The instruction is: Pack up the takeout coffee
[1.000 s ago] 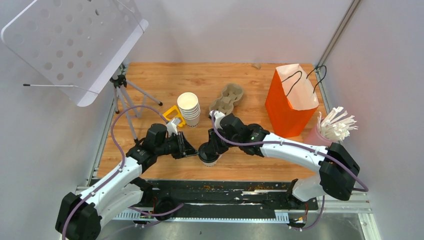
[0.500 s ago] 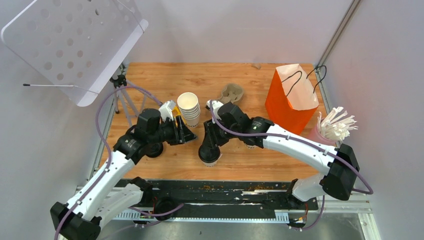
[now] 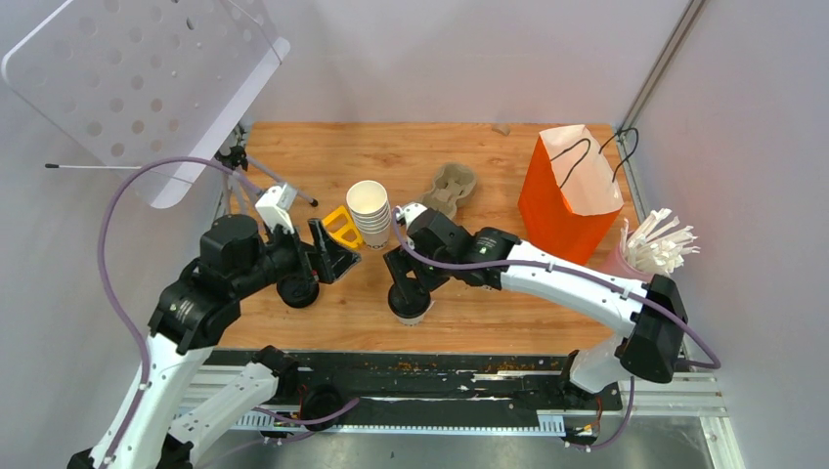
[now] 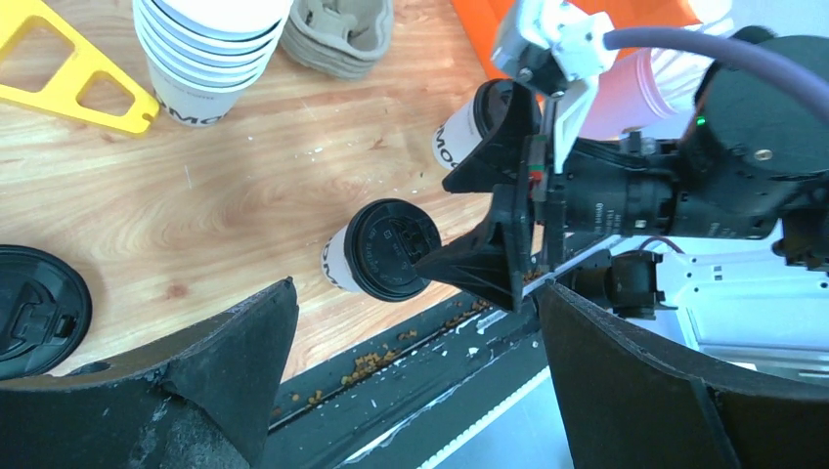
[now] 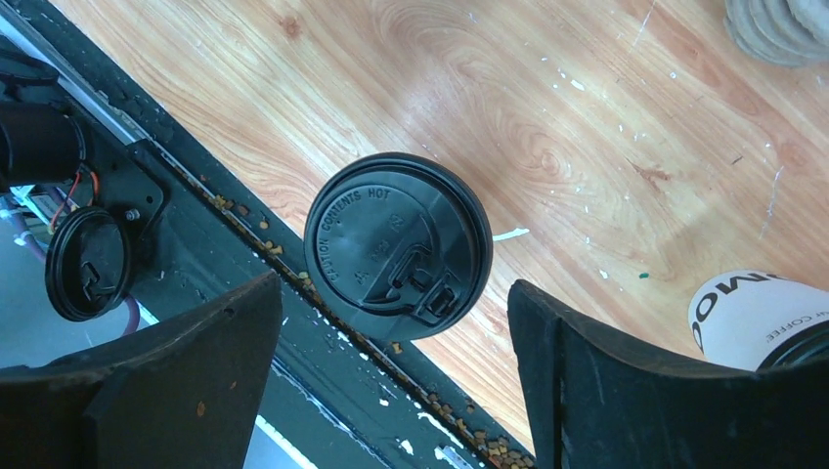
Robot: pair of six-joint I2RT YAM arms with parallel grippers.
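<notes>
We now have the left gripper (image 4: 415, 293) open and drawn back and the right gripper (image 5: 393, 291) open above the lidded cup (image 4: 391, 249), so it stands free for packing.

The left gripper (image 3: 337, 254) draws away from the takeout coffee (image 5: 398, 244) and swings back toward the left edge of the table (image 3: 469, 156). Its jaws now spread wide, and the move uncovers a loose black lid (image 3: 296, 290) and a yellow bracket (image 3: 344, 227). The right gripper (image 3: 409, 281), nearly closed over the cup a second ago, now parts its jaws to either side of the lid.
</notes>
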